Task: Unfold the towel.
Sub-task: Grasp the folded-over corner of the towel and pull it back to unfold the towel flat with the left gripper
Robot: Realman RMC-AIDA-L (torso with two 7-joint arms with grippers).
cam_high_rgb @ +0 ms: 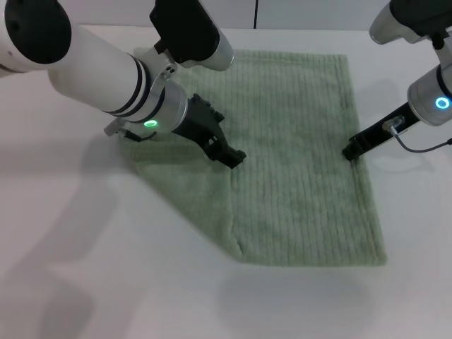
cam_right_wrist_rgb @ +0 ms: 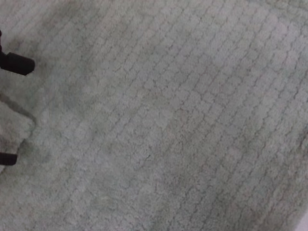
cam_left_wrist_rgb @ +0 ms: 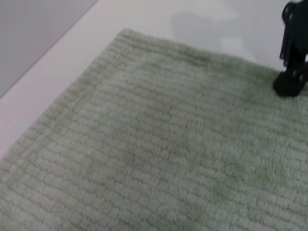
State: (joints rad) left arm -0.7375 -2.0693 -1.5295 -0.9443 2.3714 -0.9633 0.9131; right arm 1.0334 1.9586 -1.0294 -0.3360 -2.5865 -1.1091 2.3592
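The pale green towel (cam_high_rgb: 296,141) lies flat on the white table (cam_high_rgb: 106,282). Its near-left corner is folded over on a diagonal, and the fold's edge runs down the middle. My left gripper (cam_high_rgb: 232,157) sits low on the towel at the top of that fold edge. The right wrist view shows it (cam_right_wrist_rgb: 12,110) open, with its two black fingertips (cam_right_wrist_rgb: 19,63) apart and a raised bit of towel (cam_right_wrist_rgb: 168,120) between them. My right gripper (cam_high_rgb: 349,151) rests at the towel's right hem. It also shows in the left wrist view (cam_left_wrist_rgb: 290,83) at the towel's (cam_left_wrist_rgb: 144,144) edge.
Bare white table surrounds the towel on the near and left sides. A pale grey wall strip runs behind the table's far edge (cam_high_rgb: 296,30). My left arm's white forearm (cam_high_rgb: 99,70) hangs over the towel's far-left corner.
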